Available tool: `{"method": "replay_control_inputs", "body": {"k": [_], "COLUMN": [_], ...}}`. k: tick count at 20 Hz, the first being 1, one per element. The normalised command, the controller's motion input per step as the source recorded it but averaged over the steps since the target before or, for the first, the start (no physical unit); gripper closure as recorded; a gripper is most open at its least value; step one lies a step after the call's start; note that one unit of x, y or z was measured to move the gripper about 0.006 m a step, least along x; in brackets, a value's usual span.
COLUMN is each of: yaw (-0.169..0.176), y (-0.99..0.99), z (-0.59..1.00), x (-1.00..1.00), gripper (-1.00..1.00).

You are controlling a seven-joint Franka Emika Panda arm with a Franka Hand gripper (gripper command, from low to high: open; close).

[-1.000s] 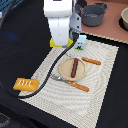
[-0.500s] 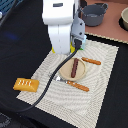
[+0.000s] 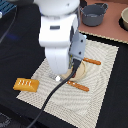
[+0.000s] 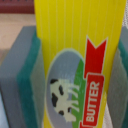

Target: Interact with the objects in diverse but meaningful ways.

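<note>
Flat yellow butter box, green-padded tool clamping it

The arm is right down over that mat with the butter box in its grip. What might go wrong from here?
Two risks, as guesses. The gripper pinches the thin butter box between its pads, so the box may slip or tilt on release. In the exterior view the arm hides most of the round plate; moving low, it might knock the plate or the orange bread block nearby.

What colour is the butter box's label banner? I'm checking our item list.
Red, with white "BUTTER" lettering, on the yellow butter box; the wrist view shows it best.
</note>
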Motion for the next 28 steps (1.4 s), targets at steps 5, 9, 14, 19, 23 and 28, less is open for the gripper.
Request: {"method": "replay_control_inputs", "body": {"k": [5,9,14,19,23,28], "yaw": [-0.067,-0.035,-0.020,-0.016,-0.020,-0.020], "y": [-0.60,-0.09,0.01,-0.01,-0.09,-0.19], "z": [-0.07,-0.20,-0.39,-0.45,-0.19,0.35], "x": [0.77,0.45,0.22,0.21,0.28,0.22], "gripper": [1.00,1.00,1.00,1.00,1.00,-1.00]}}
